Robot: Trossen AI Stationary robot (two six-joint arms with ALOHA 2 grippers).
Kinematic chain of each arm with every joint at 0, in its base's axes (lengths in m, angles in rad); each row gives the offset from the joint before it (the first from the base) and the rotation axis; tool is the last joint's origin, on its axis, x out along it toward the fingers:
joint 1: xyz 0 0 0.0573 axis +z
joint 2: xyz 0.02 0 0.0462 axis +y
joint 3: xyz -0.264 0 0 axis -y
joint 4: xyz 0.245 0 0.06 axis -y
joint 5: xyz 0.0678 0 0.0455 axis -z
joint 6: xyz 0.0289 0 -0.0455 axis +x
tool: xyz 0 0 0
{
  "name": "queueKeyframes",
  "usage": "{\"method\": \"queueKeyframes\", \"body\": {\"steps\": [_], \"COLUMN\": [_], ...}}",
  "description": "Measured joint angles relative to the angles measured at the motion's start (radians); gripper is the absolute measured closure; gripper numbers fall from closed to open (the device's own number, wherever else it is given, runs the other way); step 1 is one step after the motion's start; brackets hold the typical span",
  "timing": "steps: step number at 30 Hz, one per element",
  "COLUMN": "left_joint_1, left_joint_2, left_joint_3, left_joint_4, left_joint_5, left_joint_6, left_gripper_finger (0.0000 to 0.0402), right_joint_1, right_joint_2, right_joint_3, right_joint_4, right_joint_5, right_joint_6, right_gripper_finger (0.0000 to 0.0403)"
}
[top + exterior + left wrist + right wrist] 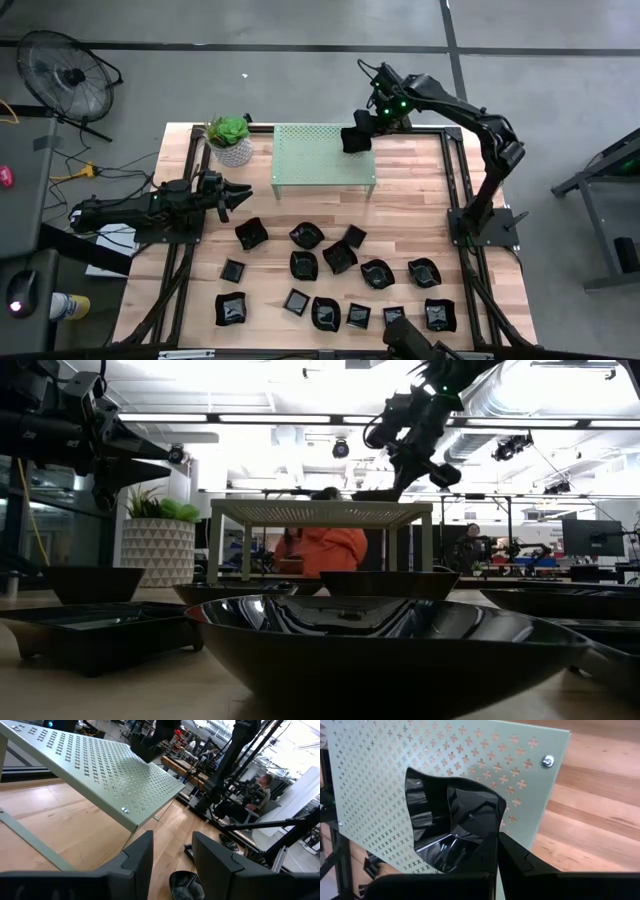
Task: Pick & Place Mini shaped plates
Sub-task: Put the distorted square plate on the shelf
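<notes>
right now one mini shaped plate is hanging in the right gripper, pinched by its rim with both fingers closed on the edge, and it is sitting just above the far right part of the pale green perforated shelf. whether it is touching the shelf i cannot tell. in the overhead view the same plate is showing as a dark square over the shelf's corner.

judging by the glossy, hard look, these dishes are probably stiff, light and slippery — likely brittle if dropped. the raised rim is the sensible place to grip, since the shallow bowl offers nothing to pinch; a hold on one edge may let the plate tilt or swing, so a gentle set-down seems wise.

the other plates are lying scattered across the near half of the wooden table, several close together, some touching.

the left gripper is waiting near the table's left side, fingers apart and empty — beside the potted plant.
</notes>
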Motion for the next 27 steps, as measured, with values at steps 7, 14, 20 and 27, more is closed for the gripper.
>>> {"method": "queueKeyframes", "body": {"steps": [7,14,20,27], "left_joint_1": [0.0,0.0,0.0,0.0], "left_joint_2": [0.0,0.0,0.0,0.0], "left_joint_3": [0.0,0.0,0.0,0.0], "left_joint_4": [0.0,0.0,0.0,0.0], "left_joint_5": [0.0,0.0,0.0,0.0], "left_joint_6": [0.0,0.0,0.0,0.0], "left_gripper_finger": [0.0268,0.0268,0.0268,0.0268], "right_joint_1": [0.0,0.0,0.005,0.011], "right_joint_2": [0.0,0.0,0.0,-0.001], "right_joint_3": [0.0,0.0,0.0,0.0], "right_joint_4": [0.0,0.006,0.007,0.006], "right_joint_5": [0.014,0.041,0.056,0.075], "right_joint_6": [0.032,0.068,0.063,0.044], "right_gripper_finger": [0.0403,0.0403,0.0402,0.0395]}}
